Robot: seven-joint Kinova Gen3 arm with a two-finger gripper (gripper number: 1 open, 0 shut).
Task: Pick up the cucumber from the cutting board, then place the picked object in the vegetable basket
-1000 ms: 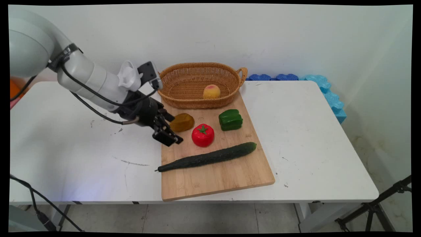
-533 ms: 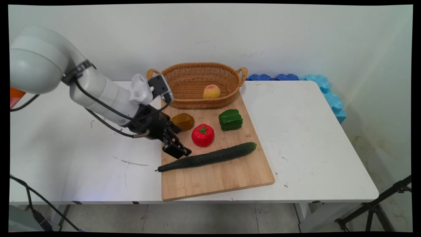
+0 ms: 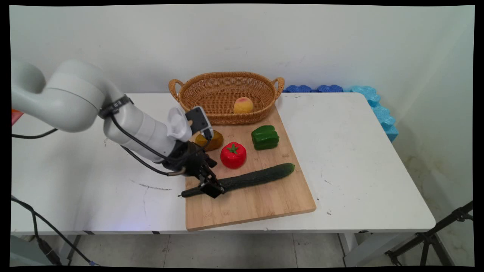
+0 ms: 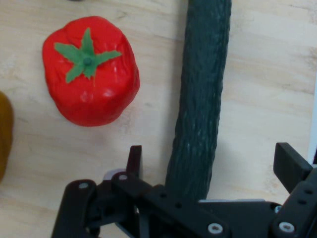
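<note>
1. Gripper (image 3: 211,187) (image 4: 210,166) is low over the cucumber (image 3: 245,179) (image 4: 200,99), fingers spread wide either side of its thin end, nothing clamped.
2. Cucumber lies slantwise across the cutting board (image 3: 257,200) (image 4: 267,99), thin end at the board's left edge.
3. Red tomato (image 3: 233,155) (image 4: 90,69) sits just beside it, mid-board.
4. Green pepper (image 3: 265,137) toward the board's far right; brown piece (image 3: 211,140) behind the wrist.
5. Wicker basket (image 3: 211,90) at the board's far edge holds a peach (image 3: 243,105).

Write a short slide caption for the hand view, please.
Open gripper straddling a dark green cucumber on a wooden board, red tomato alongside.
</note>
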